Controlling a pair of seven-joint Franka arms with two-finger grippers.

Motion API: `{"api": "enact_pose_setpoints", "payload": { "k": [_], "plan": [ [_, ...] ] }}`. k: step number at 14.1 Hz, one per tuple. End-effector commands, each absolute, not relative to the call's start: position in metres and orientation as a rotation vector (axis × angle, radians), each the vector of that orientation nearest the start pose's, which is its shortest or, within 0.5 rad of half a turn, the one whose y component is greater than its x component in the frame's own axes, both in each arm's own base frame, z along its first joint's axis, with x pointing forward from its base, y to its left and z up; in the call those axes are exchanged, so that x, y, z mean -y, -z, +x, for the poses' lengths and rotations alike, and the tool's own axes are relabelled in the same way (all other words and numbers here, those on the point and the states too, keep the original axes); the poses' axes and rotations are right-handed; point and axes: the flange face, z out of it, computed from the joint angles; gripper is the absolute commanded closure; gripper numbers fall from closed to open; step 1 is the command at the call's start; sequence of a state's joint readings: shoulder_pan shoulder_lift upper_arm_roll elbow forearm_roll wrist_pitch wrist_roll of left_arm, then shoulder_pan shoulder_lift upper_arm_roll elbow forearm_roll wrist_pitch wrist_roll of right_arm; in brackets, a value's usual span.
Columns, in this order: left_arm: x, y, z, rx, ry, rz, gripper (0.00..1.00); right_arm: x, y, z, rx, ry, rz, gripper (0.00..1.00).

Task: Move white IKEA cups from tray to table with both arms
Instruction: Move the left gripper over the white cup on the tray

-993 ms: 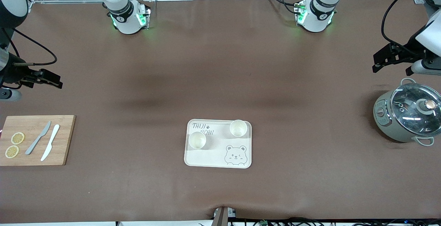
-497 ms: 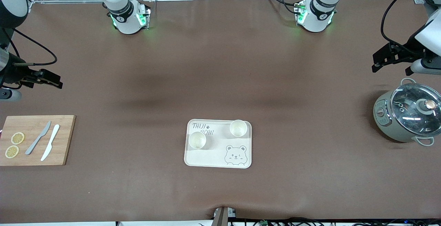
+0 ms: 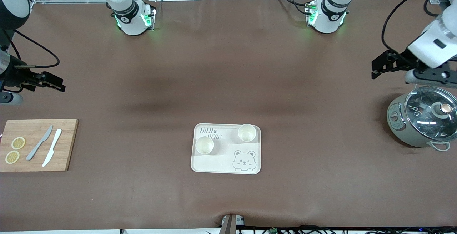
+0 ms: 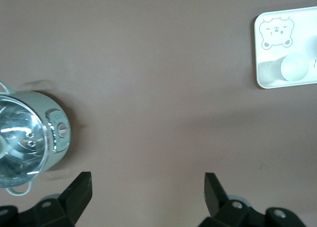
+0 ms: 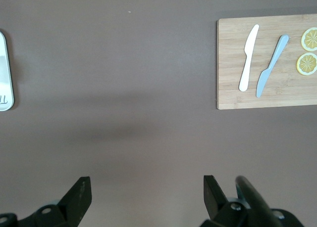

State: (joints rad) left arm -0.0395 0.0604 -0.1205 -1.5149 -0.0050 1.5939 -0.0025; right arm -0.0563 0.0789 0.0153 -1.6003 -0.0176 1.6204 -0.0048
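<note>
Since a second ago, only the left gripper (image 3: 379,65) has shifted, sliding a little toward the middle of the tabletop (image 3: 228,84) from the left arm's end; its arm now shows more of its white wrist above the pot (image 3: 423,121). It hangs over bare brown surface with its jaws wide apart and nothing between them. The right gripper (image 3: 53,81) waits over the right arm's end of the tabletop, jaws likewise spread and empty, unmoved.

Both white IKEA cups stand upright on the bear tray (image 3: 221,164), which lies near the front camera midway between the arms. One cup (image 3: 246,132) sits at the tray's corner toward the left arm's end; the other cup (image 3: 204,145) sits toward the right arm's end, slightly nearer the camera. They are well apart from each other.

Nearer the camera than the right gripper lies a wooden cutting board (image 3: 68,145) carrying two lemon slices (image 3: 15,150), a grey knife (image 3: 39,142) and a white knife (image 3: 52,147). The glass-lidded pot rests at the left arm's end.
</note>
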Motion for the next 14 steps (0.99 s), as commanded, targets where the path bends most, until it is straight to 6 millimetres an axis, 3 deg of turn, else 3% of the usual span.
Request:
{"api": "enact_pose_setpoints", "payload": {
  "k": [1, 4, 6, 8, 14],
  "plan": [
    [0.137, -0.613, 0.576, -0.195, 0.022, -3.151, 0.00, 0.025, -0.571, 0.574, -0.047, -0.081, -3.164, 0.00],
    [0.188, -0.600, 0.583, -0.117, 0.017, -3.130, 0.00, 0.025, -0.571, 0.573, -0.045, -0.091, -3.163, 0.00],
    [0.212, -0.591, 0.591, -0.093, 0.011, -3.136, 0.00, 0.025, -0.571, 0.573, -0.045, -0.093, -3.163, 0.00],
    [0.242, -0.574, 0.599, -0.098, -0.010, -3.134, 0.00, 0.025, -0.571, 0.573, -0.045, -0.093, -3.163, 0.00],
    [0.309, -0.516, 0.615, -0.197, -0.032, -3.139, 0.00, 0.025, -0.572, 0.574, -0.045, -0.086, -3.163, 0.00]
  ]
}}
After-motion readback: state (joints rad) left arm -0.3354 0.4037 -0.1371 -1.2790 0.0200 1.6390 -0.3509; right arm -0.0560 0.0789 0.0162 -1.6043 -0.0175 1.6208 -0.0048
